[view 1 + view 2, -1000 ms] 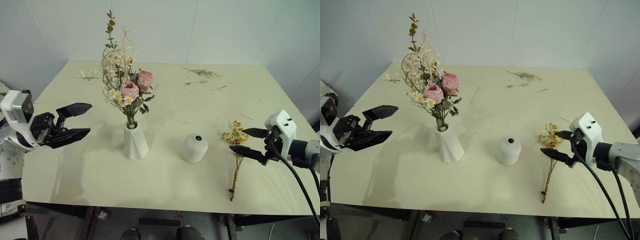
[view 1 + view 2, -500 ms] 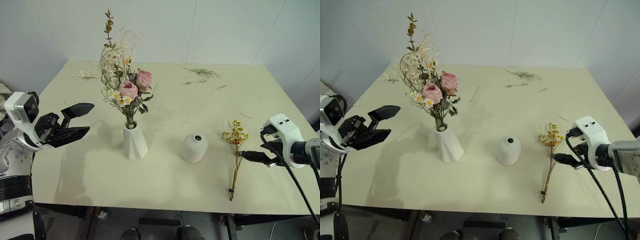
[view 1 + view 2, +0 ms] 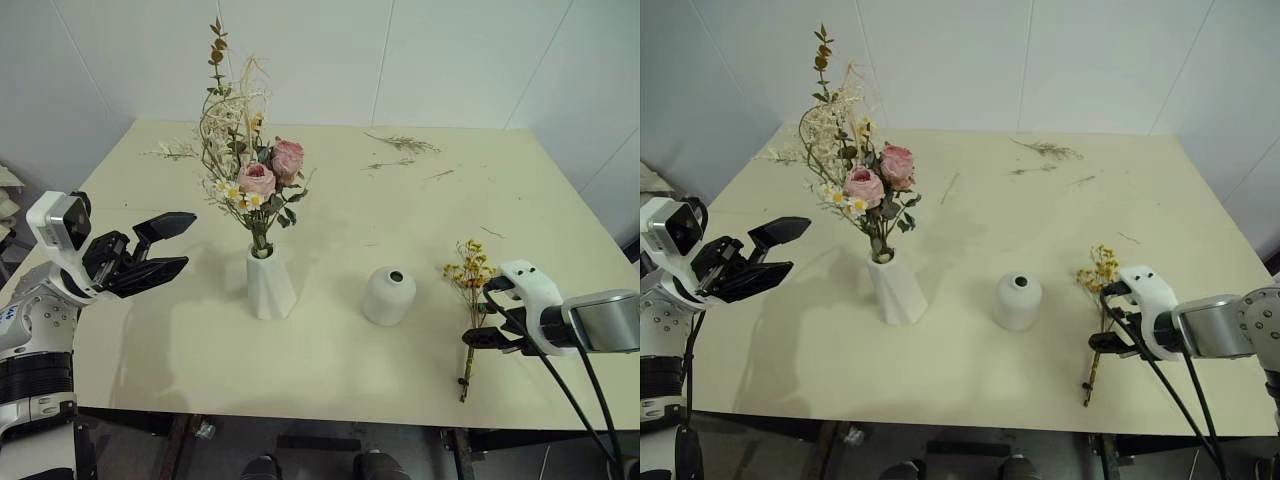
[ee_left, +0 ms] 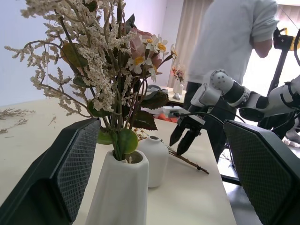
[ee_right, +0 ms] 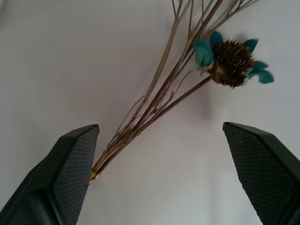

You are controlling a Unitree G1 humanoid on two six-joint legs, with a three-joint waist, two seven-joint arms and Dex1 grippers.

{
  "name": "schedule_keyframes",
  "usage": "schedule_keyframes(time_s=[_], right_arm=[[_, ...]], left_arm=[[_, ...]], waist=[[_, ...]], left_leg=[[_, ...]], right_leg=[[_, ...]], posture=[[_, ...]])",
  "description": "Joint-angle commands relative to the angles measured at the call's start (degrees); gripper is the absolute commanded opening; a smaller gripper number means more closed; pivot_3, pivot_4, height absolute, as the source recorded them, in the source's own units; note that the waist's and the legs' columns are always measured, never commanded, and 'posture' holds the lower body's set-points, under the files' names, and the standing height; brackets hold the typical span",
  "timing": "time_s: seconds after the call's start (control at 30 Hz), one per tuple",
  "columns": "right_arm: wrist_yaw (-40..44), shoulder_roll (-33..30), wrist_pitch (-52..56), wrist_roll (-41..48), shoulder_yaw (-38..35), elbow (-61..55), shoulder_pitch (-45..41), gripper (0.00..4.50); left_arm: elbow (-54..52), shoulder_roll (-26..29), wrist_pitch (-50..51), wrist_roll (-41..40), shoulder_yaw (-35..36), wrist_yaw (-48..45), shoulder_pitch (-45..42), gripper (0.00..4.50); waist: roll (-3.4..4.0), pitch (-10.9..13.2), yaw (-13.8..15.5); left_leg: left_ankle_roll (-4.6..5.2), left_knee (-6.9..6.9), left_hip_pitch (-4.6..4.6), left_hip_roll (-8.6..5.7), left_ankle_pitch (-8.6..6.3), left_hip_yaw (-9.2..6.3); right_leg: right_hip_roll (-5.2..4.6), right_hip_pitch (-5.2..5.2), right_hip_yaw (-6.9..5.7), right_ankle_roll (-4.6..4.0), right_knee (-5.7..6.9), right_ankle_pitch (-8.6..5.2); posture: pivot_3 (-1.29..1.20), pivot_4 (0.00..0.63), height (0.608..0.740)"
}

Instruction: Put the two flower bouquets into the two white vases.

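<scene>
Head views
- Slim yellow spray point(image 3: 472, 300): you see it flat on the table point(image 3: 400, 210), well to the right of both vases. Its long axis runs near to far, with the flower heads at the far end and the brown stem ends toward the near edge.
- Big bouquet point(image 3: 250, 170): it stands upright in the tall twisted vase point(image 3: 268, 285), stems down in the mouth, pink roses and daisies just above it, grasses and eucalyptus rising highest.
- Short domed vase point(image 3: 389, 295): it stands between the tall vase and the spray; you see a dark round mouth with nothing in it.
- Loose sprigs point(image 3: 402, 145): scattered along the far part of the table.
- Right gripper point(image 3: 487, 312): fingers spread wide, one on each side of the spray's stems, low over the table. You cannot tell whether they touch the stems; nothing is gripped.
- Left gripper point(image 3: 160, 245): fingers spread wide, holding nothing, pointing toward the tall vase and well apart from it.

Left wrist view
- Tall vase point(image 4: 117, 197): close in front of you between the two wide-apart fingers, bouquet stems in its mouth.
- Short vase point(image 4: 153, 161): behind it.
- Right gripper point(image 4: 183, 139): pointing down over the stems on the table.
- Background: a person in a white top point(image 4: 229, 42).

Right wrist view
- Stem bundle point(image 5: 150, 110): it lies on the table between the widely parted fingers, just beside one of them.
</scene>
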Motion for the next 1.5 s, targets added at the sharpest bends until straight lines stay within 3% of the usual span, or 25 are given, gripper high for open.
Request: schedule_keyframes(time_s=[0.03, 0.2, 0.27, 0.37, 0.7, 0.77, 1.0, 1.17, 1.3, 1.5], right_arm=[[-10.59, 0.13, -0.65, 10.12, 0.67, 1.83, -1.69, 4.5], [-27.18, -5.28, -12.59, 29.75, 10.57, 1.35, -0.05, 4.5], [-29.86, -6.95, -15.76, 32.71, 13.29, 0.63, 0.41, 4.5], [-30.9, -8.32, -17.44, 32.98, 15.84, -0.3, 0.95, 3.93], [-31.88, -8.88, -22.4, 32.98, 17.47, -3.34, 0.3, 0.54], [-31.67, -8.67, -23.93, 32.97, 16.49, -4.24, -0.6, 0.05], [-20.83, -4.38, -29.96, 15.23, 9.65, -8.35, -3.48, 0.02], [-10.15, -0.24, -38.63, -3.56, 6.88, -11.9, -4.31, 0.02], [-1.33, 6.8, -52.71, -21.3, 6.06, -13.45, -5.53, 0.02], [9.95, 17.59, -64.34, -32.06, 6.77, -20.11, -4.37, 0.02]], left_arm=[[-1.83, -0.17, -0.7, -0.42, 0.59, -2.32, 0.15, 4.49], [-2.77, -0.74, -0.74, -0.44, 0.56, -1.84, 0.81, 4.49], [-3.32, -0.93, -0.71, -0.48, 0.55, -1.57, 1.13, 4.49], [-3.67, -1.21, -0.84, -0.36, 0.46, -1.3, 1.39, 4.5], [-3.4, -1.64, -1.11, 0.17, 0.26, -1.27, 0.69, 4.5], [-3.18, -1.54, -1.24, 0.39, 0.16, -1.32, 0.46, 4.5], [-2.3, -1.87, -1.75, 1.37, -0.58, -1.25, -0.99, 4.5], [-1.28, -1.81, -1.79, 1.84, -1.1, -1.43, -2.42, 4.5], [-0.46, -1.75, -1.55, 2.28, -1.59, -1.63, -3.74, 4.5], [1.14, -1.39, -1.16, 2.51, -2.06, -2.19, -5.2, 4.5]], waist=[[0.0, 0.0, 0.0], [0.01, 0.01, 0.01], [0.0, 0.01, 0.0], [0.0, 0.01, 0.03], [-0.01, 0.0, -0.04], [-0.01, 0.0, 0.0], [-0.01, 0.01, 0.12], [0.0, 0.01, 0.07], [0.01, 0.01, -0.06], [0.01, 0.01, -0.02]], left_leg=[[0.0, 0.0, 0.0, 0.0, 0.0, 0.0], [0.05, 0.01, -0.01, 0.02, -0.01, 0.0], [0.06, 0.01, -0.02, 0.02, -0.02, 0.0], [0.06, 0.03, -0.02, 0.02, -0.02, 0.0], [0.08, 0.02, 0.0, 0.1, -0.02, 0.0], [0.08, 0.02, -0.01, 0.09, -0.02, 0.0], [0.08, 0.0, -0.02, 0.09, -0.02, 0.0], [0.08, -0.04, -0.02, 0.08, -0.02, 0.0], [0.08, -0.04, -0.01, 0.08, -0.02, 0.01], [0.07, -0.08, -0.03, 0.08, -0.02, 0.0]], right_leg=[[0.01, 0.0, 0.0, 0.0, 0.0, 0.0], [0.01, 0.0, 0.01, 0.0, 0.0, 0.0], [0.01, 0.0, 0.01, 0.0, -0.02, 0.0], [0.02, 0.0, 0.01, 0.0, -0.01, 0.0], [0.09, 0.0, 0.01, -0.04, 0.0, -0.02], [0.08, 0.0, 0.01, -0.04, 0.0, -0.02], [0.1, -0.03, 0.01, -0.04, 0.0, -0.02], [0.1, -0.05, 0.01, -0.04, -0.03, -0.02], [0.12, -0.07, 0.01, -0.04, 0.0, -0.02], [0.12, -0.08, -0.01, -0.03, 0.01, -0.03]], posture=[[0.0, 0.15, 0.74], [0.0, 0.15, 0.74], [0.0, 0.15, 0.74], [0.0, 0.15, 0.74], [0.0, 0.15, 0.74], [0.0, 0.15, 0.74], [0.0, 0.15, 0.74], [0.0, 0.15, 0.74], [0.0, 0.15, 0.74], [0.0, 0.15, 0.74]])
